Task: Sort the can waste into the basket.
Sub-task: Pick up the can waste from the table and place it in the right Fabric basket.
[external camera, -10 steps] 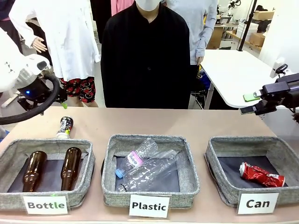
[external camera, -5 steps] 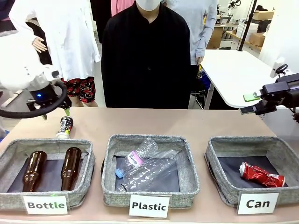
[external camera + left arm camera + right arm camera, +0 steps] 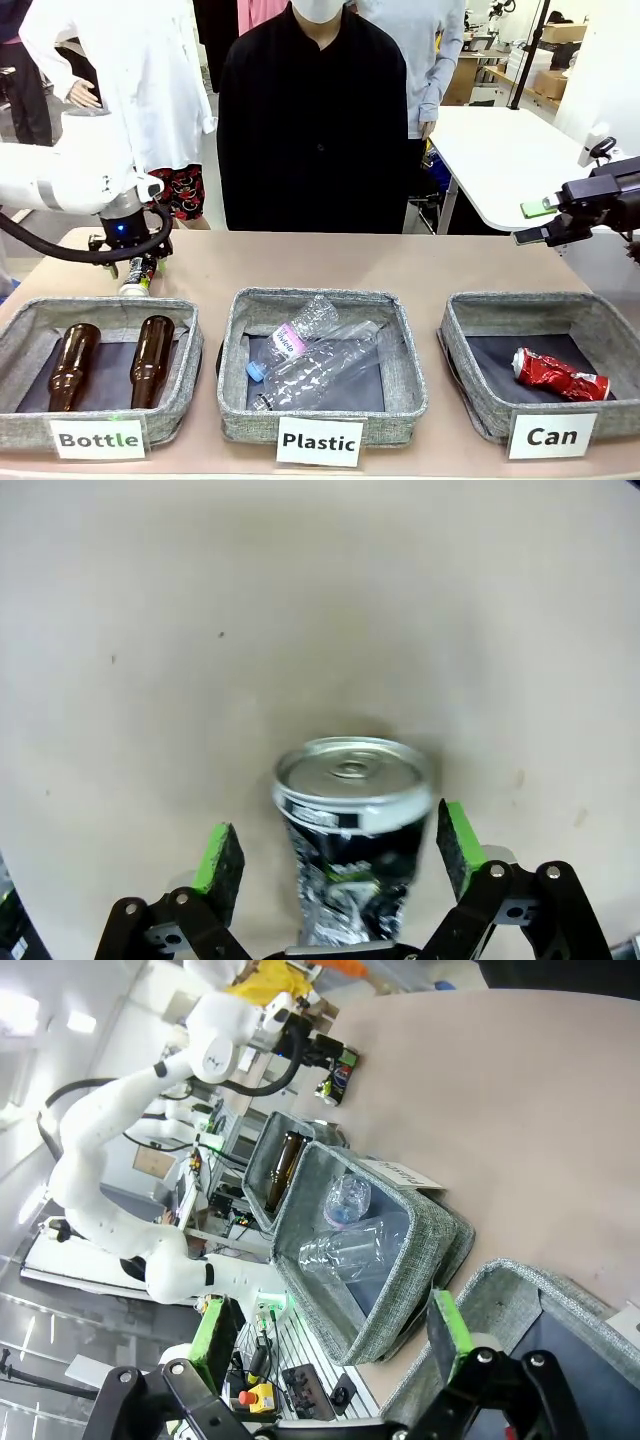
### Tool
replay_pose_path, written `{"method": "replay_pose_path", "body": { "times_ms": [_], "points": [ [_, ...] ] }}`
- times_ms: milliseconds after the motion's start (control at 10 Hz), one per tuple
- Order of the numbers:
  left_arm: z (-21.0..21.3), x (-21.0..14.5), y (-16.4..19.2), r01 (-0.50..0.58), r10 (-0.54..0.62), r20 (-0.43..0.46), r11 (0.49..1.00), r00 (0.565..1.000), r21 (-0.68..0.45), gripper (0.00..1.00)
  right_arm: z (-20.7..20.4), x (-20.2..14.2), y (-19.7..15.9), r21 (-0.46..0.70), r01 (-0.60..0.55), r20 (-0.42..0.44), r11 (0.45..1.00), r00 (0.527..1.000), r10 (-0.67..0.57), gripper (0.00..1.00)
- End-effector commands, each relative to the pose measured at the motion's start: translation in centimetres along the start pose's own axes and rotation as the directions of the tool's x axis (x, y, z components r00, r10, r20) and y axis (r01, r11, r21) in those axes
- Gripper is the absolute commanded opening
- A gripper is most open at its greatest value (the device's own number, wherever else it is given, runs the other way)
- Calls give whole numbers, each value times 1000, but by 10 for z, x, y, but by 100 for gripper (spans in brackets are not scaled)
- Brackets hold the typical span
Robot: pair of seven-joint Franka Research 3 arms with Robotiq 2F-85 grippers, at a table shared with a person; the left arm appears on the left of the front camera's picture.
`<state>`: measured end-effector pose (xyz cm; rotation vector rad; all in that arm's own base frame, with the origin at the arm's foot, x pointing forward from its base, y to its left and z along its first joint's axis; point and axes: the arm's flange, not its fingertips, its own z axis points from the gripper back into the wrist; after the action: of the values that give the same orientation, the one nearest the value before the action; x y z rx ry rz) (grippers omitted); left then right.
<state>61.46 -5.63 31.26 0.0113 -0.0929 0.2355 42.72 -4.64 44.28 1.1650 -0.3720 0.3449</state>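
A dark can (image 3: 139, 276) with a silver top rests on the table behind the Bottle basket. My left gripper (image 3: 134, 262) hangs just over it. In the left wrist view the can (image 3: 352, 785) sits between my open left gripper's (image 3: 338, 852) green pads (image 3: 220, 858), with a gap on each side. A crushed red can (image 3: 559, 374) lies inside the grey basket (image 3: 458, 330) labelled "Can" at the front right. My right gripper (image 3: 545, 222) hovers open and empty above the table's far right edge; its own view shows the right gripper (image 3: 330, 1338) with the jaws wide apart.
The "Bottle" basket (image 3: 30, 312) holds two brown glass bottles (image 3: 150, 360). The "Plastic" basket (image 3: 240, 310) in the middle holds clear plastic bottles (image 3: 320, 360). A person in black (image 3: 312, 120) stands at the far side. Bare tabletop lies between the baskets and the far edge.
My left arm has swung right and down from the far left until its gripper stands over the dark can. The right arm has not moved.
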Motion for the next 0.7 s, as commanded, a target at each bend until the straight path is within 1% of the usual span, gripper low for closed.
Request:
{"method": "replay_pose_path", "body": {
  "times_ms": [0, 100, 300, 400, 500, 600],
  "points": [
    [-1, 3, 1, -25, 26, -21, 998, 999, 56, 100, 3, 1, 1, 4, -20, -5, 1000, 1000, 20, 100],
    [-4, 2, 1, -17, 19, -27, 999, 999, 50, 100, 3, 1, 1, 4, -20, -5, 1000, 1000, 20, 100],
    [-6, 3, 4, 7, -7, 1, 1000, 1000, 20, 100, 3, 1, 1, 4, -20, -5, 1000, 1000, 20, 100],
    [-5, 2, 4, 10, -10, -14, 1000, 1000, 17, 42, 3, 1, 1, 4, -20, -5, 1000, 1000, 20, 100],
    [-5, 1, 5, 11, -10, -15, 1000, 1000, 6, 42, 3, 1, 1, 4, -20, -5, 1000, 1000, 20, 100],
    [-4, 0, 5, 18, -18, -16, 1000, 1000, -7, 0, 3, 1, 1, 4, -20, -5, 1000, 1000, 20, 100]
  ]
}}
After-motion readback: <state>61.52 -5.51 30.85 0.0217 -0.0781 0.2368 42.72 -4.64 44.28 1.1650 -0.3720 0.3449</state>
